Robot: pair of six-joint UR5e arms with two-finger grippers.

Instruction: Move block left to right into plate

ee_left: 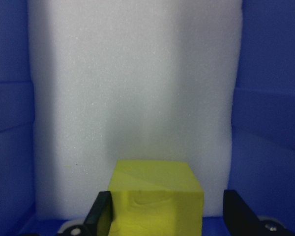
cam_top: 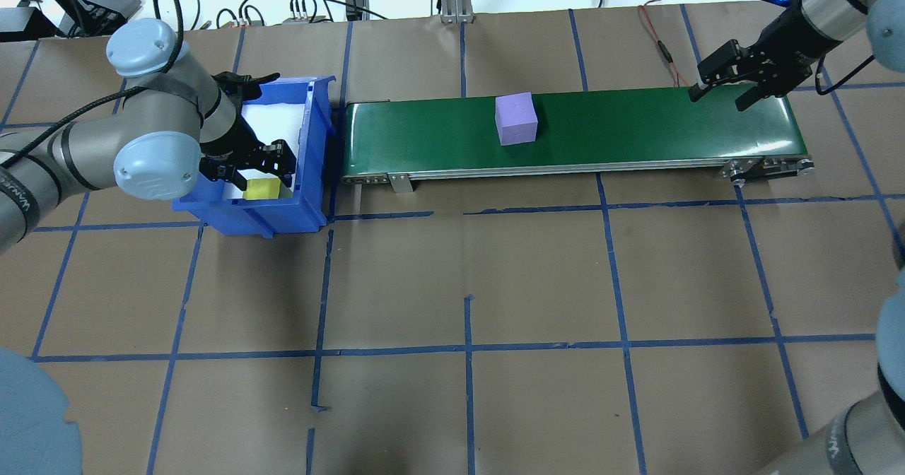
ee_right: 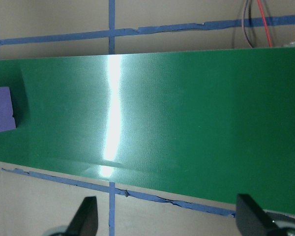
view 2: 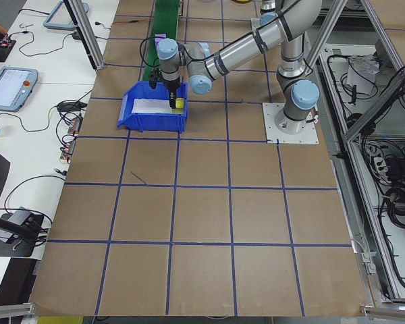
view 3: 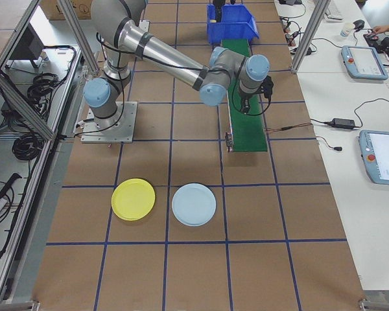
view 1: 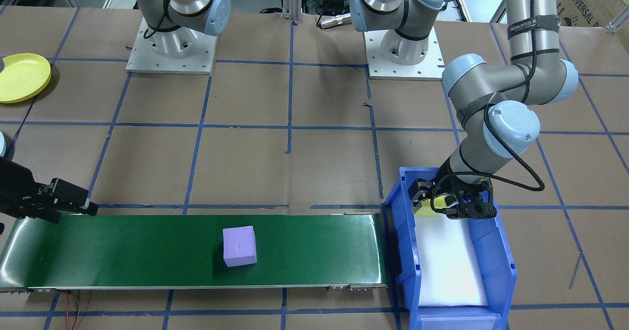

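**Yellow cube between spread fingers in the bin**

The yellow foam cube (ee_left: 156,196) filled the left wrist view's lower centre, on white foam inside the blue plastic bin (cam_top: 311,143), between the left gripper's (ee_left: 168,216) open, unclosed fingers. A purple foam cube (cam_top: 516,119) sat mid-frame on the green conveyor belt (cam_top: 636,125). The right gripper (cam_top: 725,86) hung spread at upper right. The round yellow plastic plate (view 3: 133,199) lay lower left in the right-side view.
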